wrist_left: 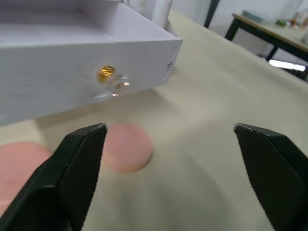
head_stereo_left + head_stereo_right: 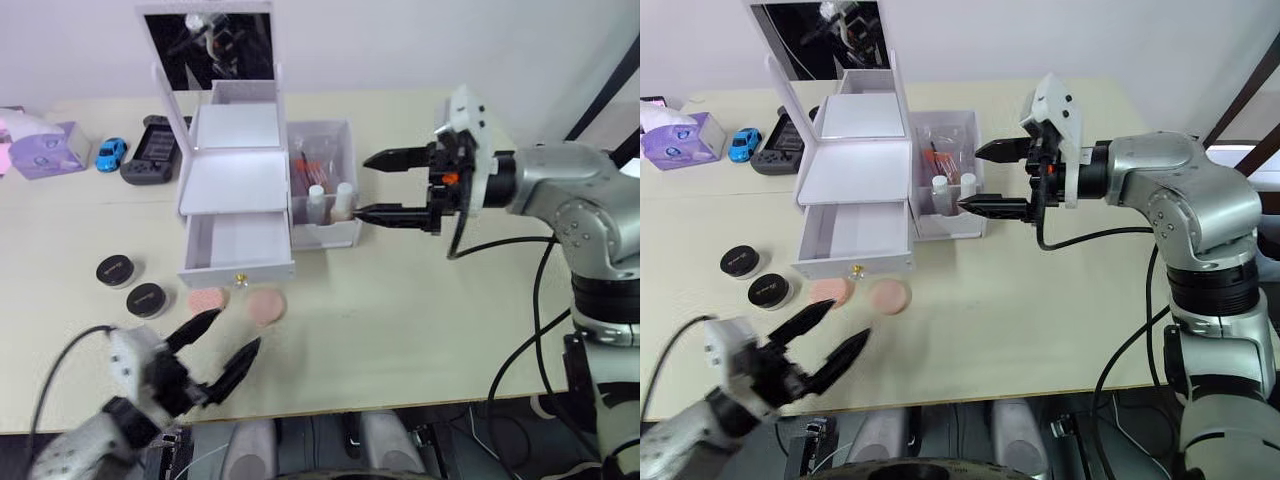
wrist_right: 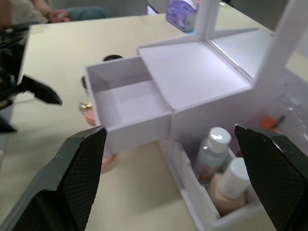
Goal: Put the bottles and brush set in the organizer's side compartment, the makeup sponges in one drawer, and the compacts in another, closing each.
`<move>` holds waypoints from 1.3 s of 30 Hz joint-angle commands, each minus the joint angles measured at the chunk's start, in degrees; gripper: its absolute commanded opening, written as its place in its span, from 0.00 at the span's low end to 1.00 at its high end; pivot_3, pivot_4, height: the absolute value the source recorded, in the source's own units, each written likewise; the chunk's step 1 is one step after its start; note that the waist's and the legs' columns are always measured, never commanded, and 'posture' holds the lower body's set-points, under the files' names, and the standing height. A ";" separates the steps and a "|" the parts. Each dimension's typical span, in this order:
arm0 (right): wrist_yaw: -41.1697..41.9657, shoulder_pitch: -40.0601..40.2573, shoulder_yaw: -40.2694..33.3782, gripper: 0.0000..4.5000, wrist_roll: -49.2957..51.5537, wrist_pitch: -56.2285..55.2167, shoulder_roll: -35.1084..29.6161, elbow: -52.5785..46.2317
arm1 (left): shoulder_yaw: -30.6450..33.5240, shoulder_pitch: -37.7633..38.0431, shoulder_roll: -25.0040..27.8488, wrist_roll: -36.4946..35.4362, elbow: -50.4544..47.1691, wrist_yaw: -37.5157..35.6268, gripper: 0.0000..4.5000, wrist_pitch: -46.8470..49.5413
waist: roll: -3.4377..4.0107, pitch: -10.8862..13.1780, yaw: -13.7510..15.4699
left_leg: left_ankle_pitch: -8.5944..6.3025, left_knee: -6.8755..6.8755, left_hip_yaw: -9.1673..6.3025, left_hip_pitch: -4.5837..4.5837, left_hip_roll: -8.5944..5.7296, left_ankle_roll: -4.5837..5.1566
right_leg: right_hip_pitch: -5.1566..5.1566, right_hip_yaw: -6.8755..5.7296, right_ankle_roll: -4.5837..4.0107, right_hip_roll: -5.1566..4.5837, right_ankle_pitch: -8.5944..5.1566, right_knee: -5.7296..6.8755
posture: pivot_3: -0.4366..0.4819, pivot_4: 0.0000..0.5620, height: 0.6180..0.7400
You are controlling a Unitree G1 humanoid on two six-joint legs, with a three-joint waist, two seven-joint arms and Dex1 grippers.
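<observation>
The white organizer point(image 2: 235, 175) with its mirror stands at the back of the table. Its lower drawer point(image 2: 237, 245) is pulled out and empty, its gold knob point(image 1: 107, 73) facing front. The side compartment point(image 2: 325, 232) holds two bottles point(image 2: 316, 203) point(image 2: 343, 200) and the brush set point(image 2: 310, 160) behind them. Two pink makeup sponges point(image 2: 208, 299) point(image 2: 266, 306) lie on the table just in front of the drawer. Two black compacts point(image 2: 115, 269) point(image 2: 146, 298) sit to their left. My left gripper point(image 2: 237, 328) is open, low, just short of the sponges. My right gripper point(image 2: 362, 186) hovers open beside the compartment.
A purple-and-white box point(image 2: 45, 148), a blue toy car point(image 2: 110, 153) and a black handheld device point(image 2: 155, 148) lie at the back left. The table's front edge point(image 2: 400, 405) runs close behind my left gripper.
</observation>
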 commanded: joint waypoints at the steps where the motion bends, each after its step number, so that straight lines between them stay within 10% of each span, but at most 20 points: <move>1: 2.30 3.65 -3.83 1.00 -1.94 -8.42 -1.98 0.34 | 12.59 -3.00 7.34 -5.05 9.29 -9.13 0.99 -0.27 | 0.04 0.02 -0.02 | 0.00 0.01 0.01 0.00 0.00 -0.01 | 0.00 -0.01 0.00 -0.01 0.00 -0.05 | 0.48 0.27 0.99; 10: 3.45 20.86 -14.80 1.00 -6.75 -20.06 -9.94 7.60 | 14.50 -32.15 32.88 1.91 51.08 -23.60 0.99 0.06 | 0.02 0.02 -0.28 | 0.00 0.03 0.75 -0.13 -0.08 -0.02 | 0.21 0.22 -0.28 -0.40 0.18 -0.26 | 0.48 0.27 0.99; 22: -5.41 30.41 -21.54 1.00 -11.69 -24.11 -11.06 11.68 | 0.22 -56.48 34.12 14.65 76.88 -32.12 0.99 -9.82 | 0.02 0.01 -0.26 | -0.19 -0.36 0.78 0.18 0.21 0.32 | -0.01 0.27 -0.23 0.03 0.19 0.22 | 0.48 0.27 0.99; 39: 1.09 17.73 -11.21 1.00 -11.71 -25.11 -9.90 14.56 | 14.96 -36.68 28.12 10.16 54.65 -30.10 0.99 0.53 | 0.27 0.18 -0.60 | -0.17 -0.22 0.03 0.04 -0.01 0.29 | 0.84 -0.45 -0.07 -0.37 0.05 0.08 | 0.48 0.27 1.00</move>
